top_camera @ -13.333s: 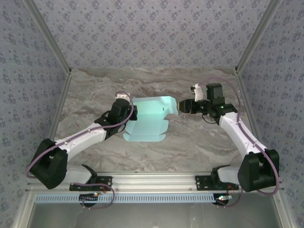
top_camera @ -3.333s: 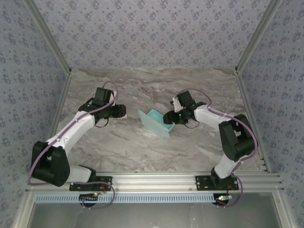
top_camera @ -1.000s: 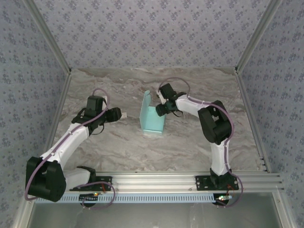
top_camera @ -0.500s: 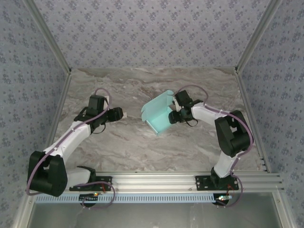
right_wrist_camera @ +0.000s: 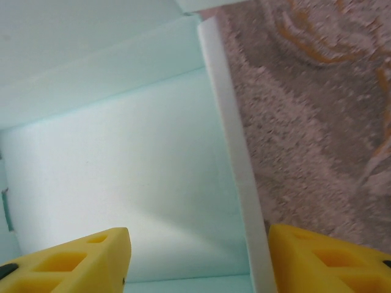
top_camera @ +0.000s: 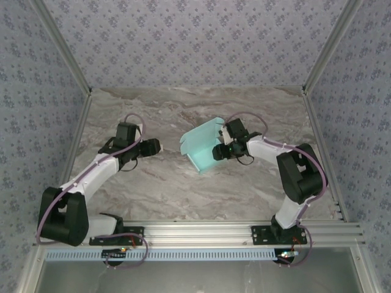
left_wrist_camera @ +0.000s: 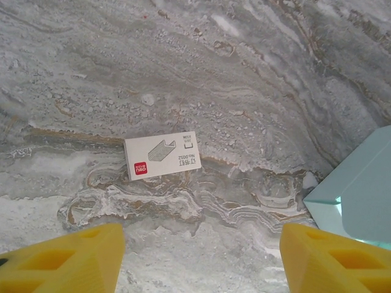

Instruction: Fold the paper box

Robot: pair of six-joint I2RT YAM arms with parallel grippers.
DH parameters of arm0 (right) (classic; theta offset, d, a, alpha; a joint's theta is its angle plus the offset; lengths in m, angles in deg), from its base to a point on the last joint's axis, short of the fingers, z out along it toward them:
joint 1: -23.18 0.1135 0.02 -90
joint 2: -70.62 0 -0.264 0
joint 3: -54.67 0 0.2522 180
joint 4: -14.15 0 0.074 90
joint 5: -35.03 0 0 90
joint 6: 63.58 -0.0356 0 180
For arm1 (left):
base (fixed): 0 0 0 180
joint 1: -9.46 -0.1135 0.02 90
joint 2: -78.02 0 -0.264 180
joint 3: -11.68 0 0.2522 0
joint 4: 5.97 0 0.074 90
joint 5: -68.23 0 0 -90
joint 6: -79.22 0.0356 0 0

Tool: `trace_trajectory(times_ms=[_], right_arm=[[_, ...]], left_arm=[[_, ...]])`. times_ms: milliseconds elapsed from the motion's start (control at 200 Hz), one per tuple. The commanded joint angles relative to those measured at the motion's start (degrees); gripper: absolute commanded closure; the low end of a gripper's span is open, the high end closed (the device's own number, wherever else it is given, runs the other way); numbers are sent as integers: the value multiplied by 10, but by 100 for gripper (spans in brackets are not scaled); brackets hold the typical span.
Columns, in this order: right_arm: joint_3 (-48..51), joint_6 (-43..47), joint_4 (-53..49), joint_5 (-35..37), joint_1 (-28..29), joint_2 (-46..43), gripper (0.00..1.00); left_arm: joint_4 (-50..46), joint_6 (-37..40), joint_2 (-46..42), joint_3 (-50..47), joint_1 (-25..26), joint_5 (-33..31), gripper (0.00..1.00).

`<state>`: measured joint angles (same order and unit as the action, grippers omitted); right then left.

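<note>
Left pincer (left_wrist_camera: 198, 259) released near white "No.0012" tag (left_wrist_camera: 162, 163); right pincer (right_wrist_camera: 198, 256) released, straddling paper box (right_wrist_camera: 122, 152).

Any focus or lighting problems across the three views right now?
Right wrist: too close, so the pale turquoise paper box is soft and low-contrast, and the grey marble tabletop is blurred with a pinkish cast. Left wrist: sharp, the print on the small white cardboard packet resolves, no glare. Top external: even light, only soft shadows, nothing blown out.
</note>
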<state>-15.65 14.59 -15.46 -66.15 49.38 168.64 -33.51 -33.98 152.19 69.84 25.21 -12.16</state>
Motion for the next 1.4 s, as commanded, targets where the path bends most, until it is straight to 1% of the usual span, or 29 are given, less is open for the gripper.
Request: trace_trajectory(times_ms=[0,110,370,390,415,450,590,810,964,1219,1394], right_arm=[[23,-27,19,-30,14,-36,37],[39,-35,23,-19,22,-65,36],[47,-21,0,7,16,-115,31],[47,-20,0,7,16,-117,30],[48,-19,-1,6,17,-119,25],[50,-19,1,6,17,-122,22],[58,-14,6,6,20,-137,19],[64,-8,3,9,21,-149,19],[69,-8,8,5,21,-149,19],[71,-9,8,5,20,-148,19],[72,-12,4,9,21,-148,19]], left_arm=[[9,0,25,6,-5,-6,28],[7,3,69,26,-5,-11,25],[-45,18,193,122,3,-48,22],[-48,18,200,129,5,-51,22],[-50,20,210,137,6,-54,22],[-57,22,225,148,8,-57,21],[-71,26,268,180,17,-73,19],[-90,26,307,212,40,-99,20],[-95,21,322,217,50,-125,25],[-94,17,334,219,57,-127,33],[-92,15,334,212,60,-127,34]])
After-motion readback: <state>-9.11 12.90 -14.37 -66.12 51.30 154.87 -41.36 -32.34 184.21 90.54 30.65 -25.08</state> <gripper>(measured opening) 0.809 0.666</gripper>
